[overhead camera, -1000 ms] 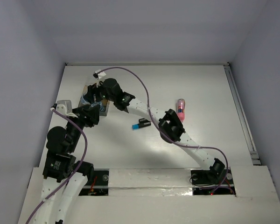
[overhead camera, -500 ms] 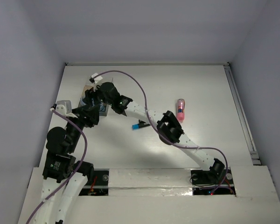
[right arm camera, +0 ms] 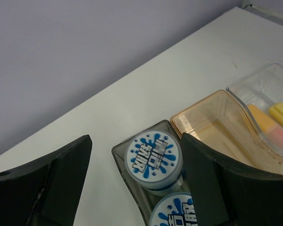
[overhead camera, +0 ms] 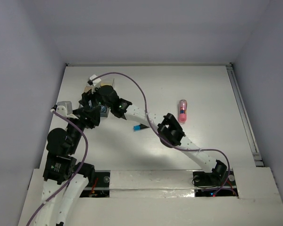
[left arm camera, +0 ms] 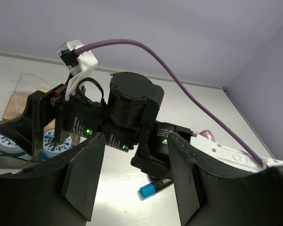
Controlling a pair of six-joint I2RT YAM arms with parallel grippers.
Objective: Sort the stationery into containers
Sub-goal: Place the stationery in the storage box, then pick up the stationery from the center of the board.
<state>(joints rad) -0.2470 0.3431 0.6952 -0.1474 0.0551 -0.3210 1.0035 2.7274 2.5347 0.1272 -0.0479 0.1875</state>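
Note:
My right gripper is open and hangs over the dark grey box, its fingers either side of the far blue-and-white tub. A second tub sits beside it in the same box. The tan-brown box looks empty. The clear box holds orange, yellow and pink markers. My left gripper is open and empty, just short of the boxes. The blue-and-black marker lies on the table, half under the right arm. The pink tube lies to the right.
In the top view the right arm stretches across the table from its base at the near right to the boxes at the far left, which it mostly hides. The left arm rises along the left side. A rail runs along the table's right edge.
My right gripper has moved left and a little nearer the front over the boxes, and its arm now covers part of the blue-and-black marker. The left arm has not moved.

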